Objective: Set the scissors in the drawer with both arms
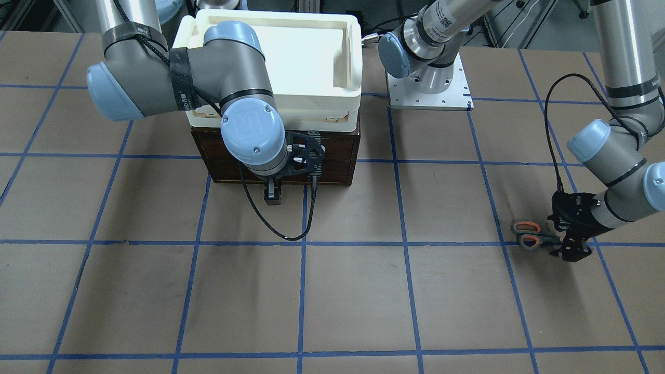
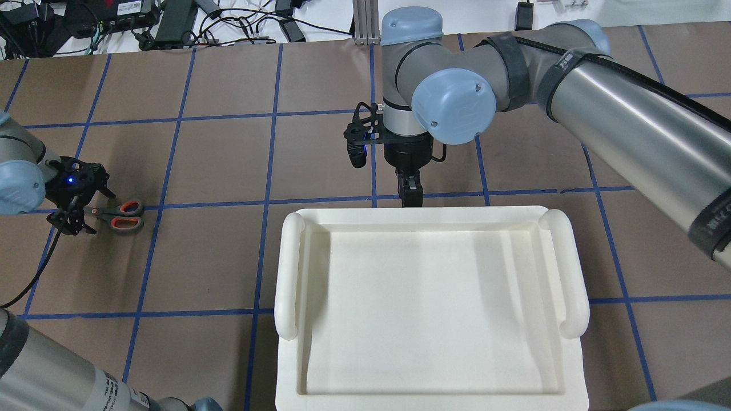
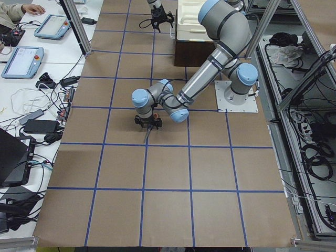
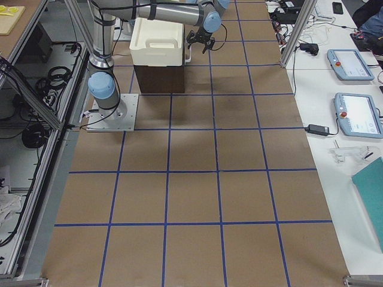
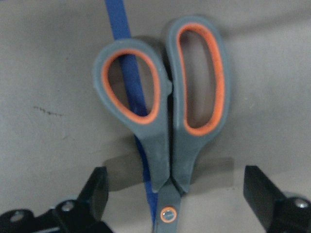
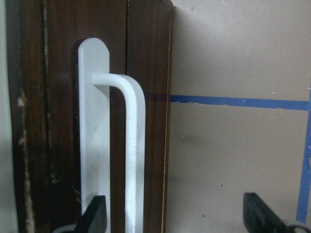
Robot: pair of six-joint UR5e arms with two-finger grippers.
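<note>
The scissors (image 1: 529, 235) lie flat on the table, grey handles with orange lining, across a blue tape line. In the left wrist view the scissors (image 5: 167, 111) point their handles away from the camera. My left gripper (image 5: 177, 194) is open, one finger on each side of the pivot, and it is not touching them. It also shows in the overhead view (image 2: 71, 220). The dark brown drawer (image 1: 332, 156) is closed. My right gripper (image 6: 175, 216) is open in front of the drawer, around the lower end of its white bar handle (image 6: 132, 145).
A white plastic tray (image 2: 422, 308) sits on top of the drawer cabinet (image 4: 158, 78). A metal base plate (image 1: 428, 88) is bolted beside the cabinet. A black cable (image 1: 275, 223) loops from the right wrist to its gripper.
</note>
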